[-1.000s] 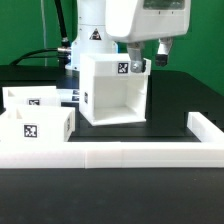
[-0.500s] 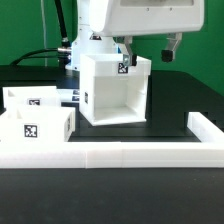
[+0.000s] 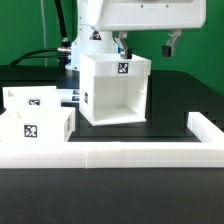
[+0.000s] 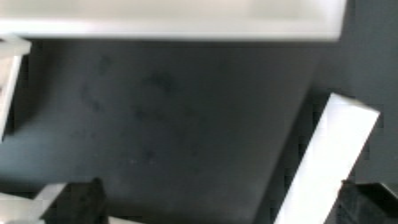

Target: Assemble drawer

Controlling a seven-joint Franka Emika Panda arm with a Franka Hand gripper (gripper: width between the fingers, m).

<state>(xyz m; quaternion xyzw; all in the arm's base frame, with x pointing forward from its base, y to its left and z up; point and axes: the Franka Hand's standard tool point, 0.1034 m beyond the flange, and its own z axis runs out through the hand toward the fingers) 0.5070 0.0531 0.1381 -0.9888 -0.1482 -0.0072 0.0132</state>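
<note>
White plastic cube-like hollow housing (image 3: 113, 95) is seen upright mid-table on the black table (image 3: 175, 108), its open face turned toward the front edge. Two smaller white rectangular tagged trays are set by the edge on the exterior view's left: rear tray (image 3: 40, 99) and front tray (image 3: 35, 130), close together. Long low white border wall (image 3: 120, 156) is laid along the front edge. Two-finger gripper (image 3: 147, 46) is held in front of the housing, jaws spread wide, nothing gripped. Wrist view is blurred.
</note>
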